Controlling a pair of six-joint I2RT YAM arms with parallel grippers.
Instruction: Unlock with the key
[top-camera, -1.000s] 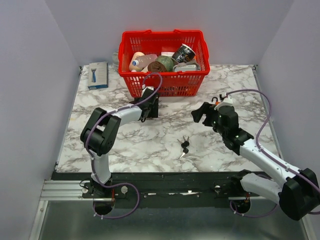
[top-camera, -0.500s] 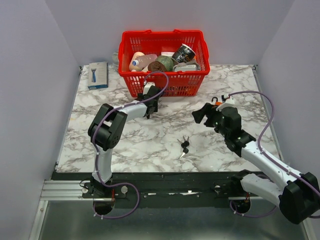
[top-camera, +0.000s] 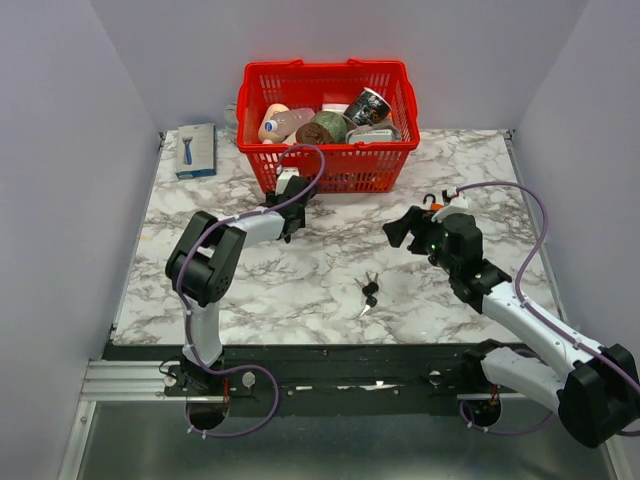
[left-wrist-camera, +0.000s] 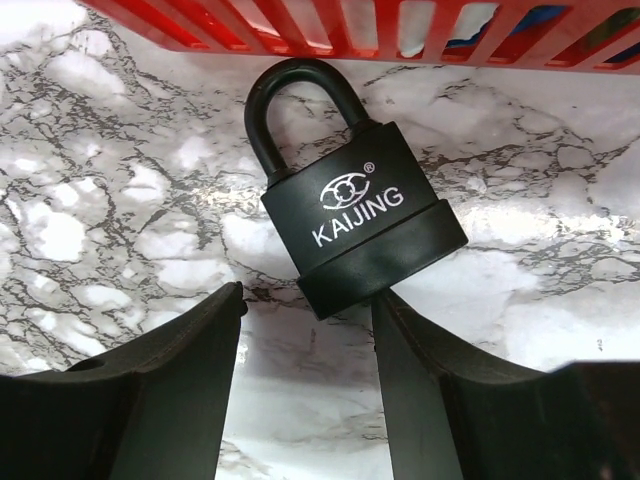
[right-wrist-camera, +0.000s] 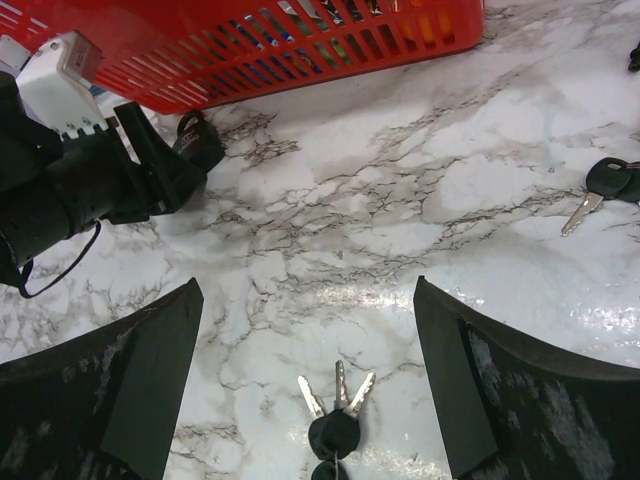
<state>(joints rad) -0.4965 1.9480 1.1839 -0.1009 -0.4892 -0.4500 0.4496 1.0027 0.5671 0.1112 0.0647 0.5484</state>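
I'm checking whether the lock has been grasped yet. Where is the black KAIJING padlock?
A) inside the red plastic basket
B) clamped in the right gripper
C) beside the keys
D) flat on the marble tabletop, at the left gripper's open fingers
D: the left wrist view shows the black KAIJING padlock lying flat on the white marble tabletop, shackle toward the red plastic basket, base between the left gripper's spread fingers.

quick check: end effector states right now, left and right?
Left end effector: open, padlock at its fingertips, not clamped.
Right end effector: open, empty, above the keys.
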